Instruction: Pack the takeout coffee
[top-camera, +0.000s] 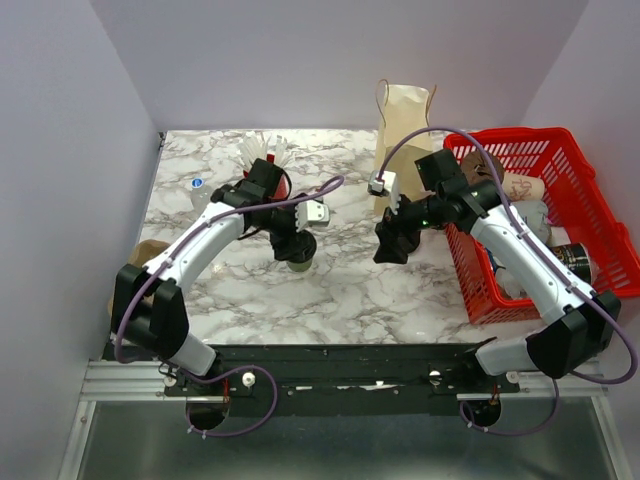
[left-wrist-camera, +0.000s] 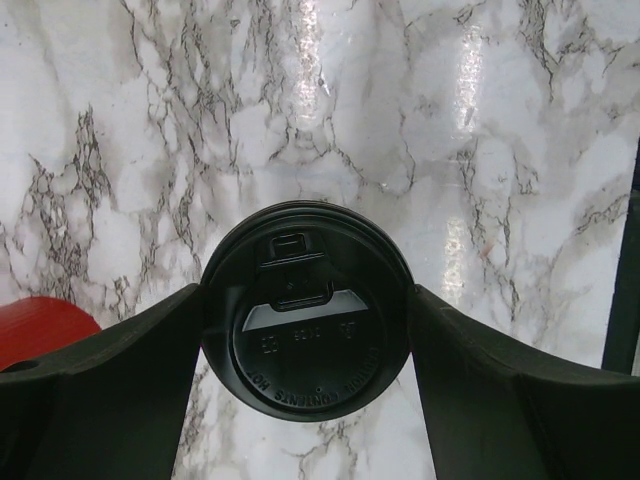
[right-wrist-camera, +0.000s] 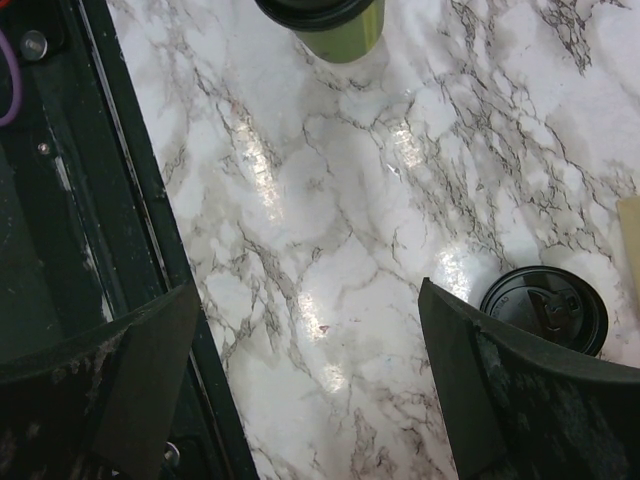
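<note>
Cup: small olive-green paper cup (top-camera: 298, 264) with round black plastic lid (left-wrist-camera: 308, 330), held above white marble tabletop (top-camera: 340, 300), left of centre.
Left gripper (top-camera: 296, 248): 2 fingers (left-wrist-camera: 110, 400) closed against opposite sides of lid rim, gripping cup.
Right gripper (top-camera: 392, 248): spread wide, empty, above marble; another black cup lid just beside 1 finger.

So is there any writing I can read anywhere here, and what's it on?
"CONTENTS HOT": raised letters, upside down in the left wrist view, along the edge of the black lid; only partly legible.
Marks at that lid's centre: too blurred.
Brown scrawl on a paper cup in the red basket: too small.
</note>
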